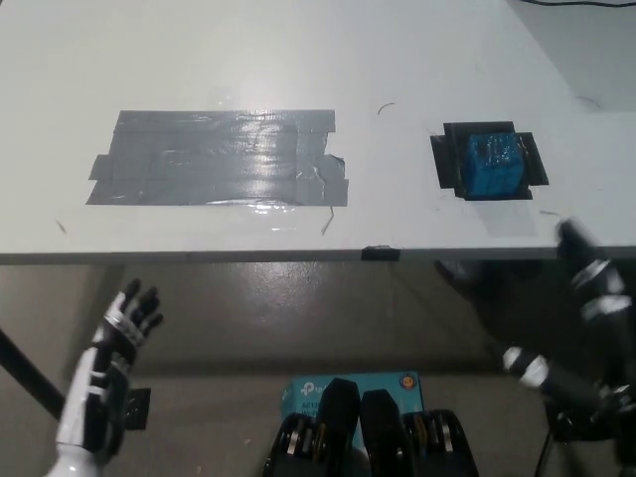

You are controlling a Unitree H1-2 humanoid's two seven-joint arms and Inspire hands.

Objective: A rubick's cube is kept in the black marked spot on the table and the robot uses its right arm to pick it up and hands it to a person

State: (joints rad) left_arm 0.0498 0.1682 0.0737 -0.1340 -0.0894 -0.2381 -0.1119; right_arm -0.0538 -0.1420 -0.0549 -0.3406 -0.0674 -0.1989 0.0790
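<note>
Nothing much has happened with the task — the rubick's cube (pixel 493 165) sits on its black marked spot (pixel 444 159) toward the right side of the white surface (pixel 298 50), showing blue on the faces I can see, and nothing is touching it. It looks squarely placed inside the black tape, with the tape edges poking out on the left, right and top.

The right hand (pixel 586 268) is black and comes in from the lower right, with a fingertip just over the front edge of the surface and a little to the right of the cube. It is near but clearly apart from it, lower in the view and for the most part still off the surface. It is blurred, so I cannot tell how far its fingers are spread; it has hold of nothing that I can see.

The left hand (pixel 127 323) rests at the lower left, well below the surface edge, fingers apart and empty (it seems to have no part in this job).

Off to the left on the surface is a big patch of grey tape (pixel 219 159), shiny and wrinkled, well apart from the cube.

So by my reckoning everything is left to do — reach further over the surface, close on the cube, lift it clear, and pass it across. No person is in view to take it
</note>
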